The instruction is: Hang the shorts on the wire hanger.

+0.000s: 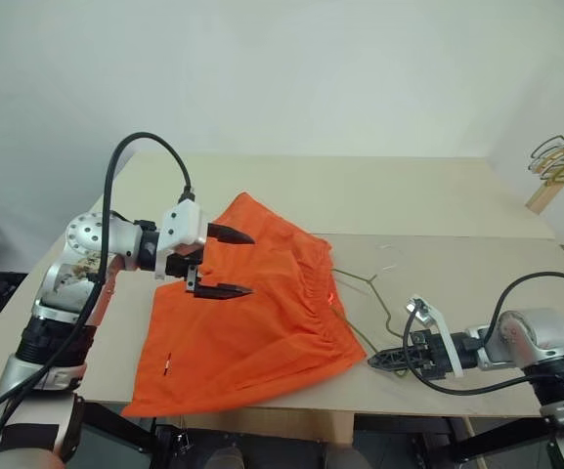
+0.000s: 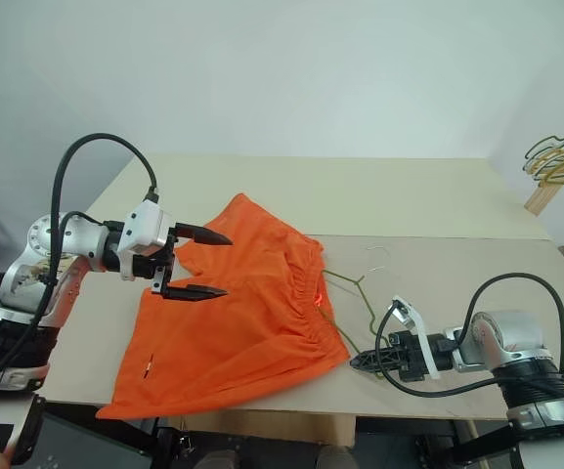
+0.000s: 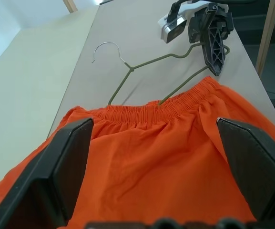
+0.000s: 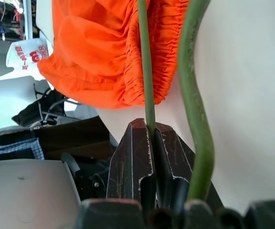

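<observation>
You are early in the job: the shorts [image 1: 247, 313] are not yet hung and lie spread flat on the table [image 1: 409, 195], filling the lower centre-left of the head view. The hanger [image 1: 360, 293] rests on the table just right of them, centre-right of the frame, hook toward the far side, and part of its wire already runs in under the gathered waistband.

Your right gripper [image 1: 377, 361], low at the right of the frame, is pressed together on one wire of the hanger; the right wrist view shows that wire pinched between the two fingers, with a second wire passing beside them.

Your left gripper [image 1: 231, 262] hovers over the upper left part of the shorts with its jaws spread wide, holding nothing.

By my reading, what remains is to take hold of the fabric and work the hanger fully inside the waistband.

The shorts are bright orange, soft and lightly creased, with a puckered elastic waist facing the hanger.
</observation>
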### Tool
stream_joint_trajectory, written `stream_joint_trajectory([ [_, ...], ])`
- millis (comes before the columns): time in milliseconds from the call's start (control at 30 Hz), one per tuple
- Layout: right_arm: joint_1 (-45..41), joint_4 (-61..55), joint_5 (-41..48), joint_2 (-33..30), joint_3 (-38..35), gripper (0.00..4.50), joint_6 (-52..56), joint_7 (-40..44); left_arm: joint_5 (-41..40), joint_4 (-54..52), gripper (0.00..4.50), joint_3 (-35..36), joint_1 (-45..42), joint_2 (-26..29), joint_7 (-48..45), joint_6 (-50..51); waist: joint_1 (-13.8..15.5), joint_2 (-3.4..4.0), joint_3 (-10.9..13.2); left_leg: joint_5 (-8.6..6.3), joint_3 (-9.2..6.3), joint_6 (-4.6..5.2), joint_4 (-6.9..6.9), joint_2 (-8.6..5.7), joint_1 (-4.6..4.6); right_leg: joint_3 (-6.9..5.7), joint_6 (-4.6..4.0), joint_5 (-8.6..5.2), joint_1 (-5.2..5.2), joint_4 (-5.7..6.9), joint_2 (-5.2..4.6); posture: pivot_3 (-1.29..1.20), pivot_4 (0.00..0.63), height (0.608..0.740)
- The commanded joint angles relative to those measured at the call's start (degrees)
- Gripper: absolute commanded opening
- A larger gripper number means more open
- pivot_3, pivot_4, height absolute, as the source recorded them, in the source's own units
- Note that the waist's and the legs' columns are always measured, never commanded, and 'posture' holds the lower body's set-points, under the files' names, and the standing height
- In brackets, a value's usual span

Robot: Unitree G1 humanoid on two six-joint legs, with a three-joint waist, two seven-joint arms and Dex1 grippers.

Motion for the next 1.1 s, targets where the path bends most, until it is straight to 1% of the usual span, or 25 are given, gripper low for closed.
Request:
stream_joint_trajectory([
  [33,1.25,-2.03,1.16,-3.76,-0.32,0.00,-0.30,3.81,-0.81,-1.13,4.48,1.44,-1.61,0.29,1.07,-0.63,0.15,0.00,0.00,0.00,0.00,0.00,0.01,-0.01,-0.01,0.00,0.00,0.00,0.00,0.00,-0.02,0.02,0.000,0.740],
  [167,3.62,-4.87,1.45,-8.15,1.70,0.00,-0.29,7.39,-0.99,-1.71,4.48,1.63,-0.49,0.72,1.10,-0.98,0.89,0.00,0.00,0.00,0.00,0.00,0.02,-0.04,-0.04,-0.03,0.00,0.00,-0.03,0.00,-0.04,0.02,0.000,0.740],
  [267,3.50,-6.03,0.58,-9.46,4.34,0.00,-1.01,9.23,-1.12,-2.06,4.48,1.62,-0.16,0.68,1.27,-0.98,0.71,0.00,0.00,0.00,0.01,0.00,0.02,0.00,0.00,-0.02,0.00,0.00,-0.02,0.06,0.00,0.02,0.000,0.740],
  [467,-2.30,-0.26,-2.18,-5.15,7.90,0.00,-2.48,9.47,-1.01,-2.77,4.48,1.50,0.51,0.43,1.67,-1.22,0.33,0.00,0.00,0.00,0.01,0.00,0.02,0.05,0.02,-0.02,-0.01,0.00,-0.02,0.07,0.06,0.04,0.000,0.740],
  [600,-4.71,3.83,-3.48,-2.68,9.10,0.00,-2.82,9.71,-1.18,-3.68,4.48,1.96,1.09,0.82,1.96,-0.99,0.72,0.00,0.00,0.00,0.00,0.00,0.01,0.04,-0.05,-0.03,-0.02,0.00,-0.09,0.05,0.05,0.06,0.000,0.740],
  [733,-7.01,9.77,-4.73,0.57,7.91,0.00,-2.51,8.31,-1.18,-4.19,4.48,2.47,1.80,1.28,2.32,-1.02,1.07,-0.14,-0.09,0.01,-0.01,-0.02,0.03,0.04,-0.04,-0.03,-0.07,0.04,-0.11,0.11,0.06,0.06,0.000,0.740],
  [867,-9.14,13.53,-3.94,4.08,2.35,0.00,-1.52,5.61,-1.30,-4.54,4.48,2.62,2.07,1.46,2.48,-0.84,1.06,-0.21,-0.13,0.01,-0.01,-0.02,0.00,0.11,0.20,-0.02,-0.08,0.04,0.10,0.11,0.16,0.06,0.000,0.740],
  [900,-9.27,12.78,-3.39,4.41,1.35,0.00,-0.89,5.43,-1.27,-4.47,4.48,2.60,2.01,1.46,2.49,-0.85,1.11,-0.21,-0.13,0.01,-0.01,-0.02,-0.01,0.11,0.22,-0.02,-0.09,0.04,0.11,0.11,0.17,0.06,0.000,0.740],
  [1033,-8.11,3.94,-0.04,4.22,0.79,0.00,2.69,6.26,-1.13,-4.05,4.48,2.40,1.57,1.39,2.33,-0.98,1.29,-0.17,-0.11,0.01,-0.01,-0.02,-0.04,0.10,0.11,-0.01,-0.11,0.02,-0.04,0.12,0.15,0.05,0.000,0.740],
  [1100,-8.32,4.52,-0.30,5.57,-0.17,0.00,3.15,4.32,-0.99,-3.68,4.48,2.18,1.11,1.17,2.32,-1.12,1.36,-0.17,-0.11,0.01,-0.02,-0.02,-0.03,0.10,-0.02,-0.01,-0.11,0.02,-0.16,0.14,0.15,0.05,0.000,0.740],
])
